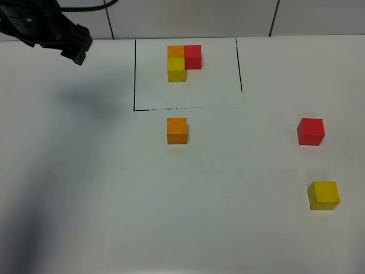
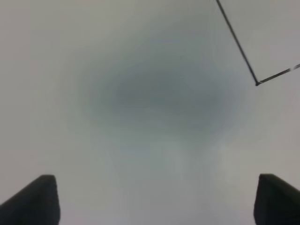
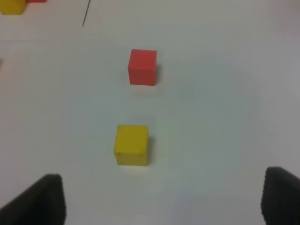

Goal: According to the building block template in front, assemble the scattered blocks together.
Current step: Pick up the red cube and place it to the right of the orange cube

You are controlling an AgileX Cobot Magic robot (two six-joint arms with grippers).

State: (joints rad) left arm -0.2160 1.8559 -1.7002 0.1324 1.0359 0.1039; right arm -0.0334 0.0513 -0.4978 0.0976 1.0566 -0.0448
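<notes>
Three scattered blocks (image 1: 177,131) looked light, stiff, matte; each wanted pinching across opposite flat faces. Left gripper (image 2: 157,199) and right gripper (image 3: 161,199) stood spread, empty.

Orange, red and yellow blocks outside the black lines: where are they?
Loose orange block (image 1: 177,131): high camera view, middle of the block.
Loose red block (image 1: 311,131): high camera view, middle of the block.
Loose yellow block (image 1: 323,195): high camera view, middle of the block.
</notes>
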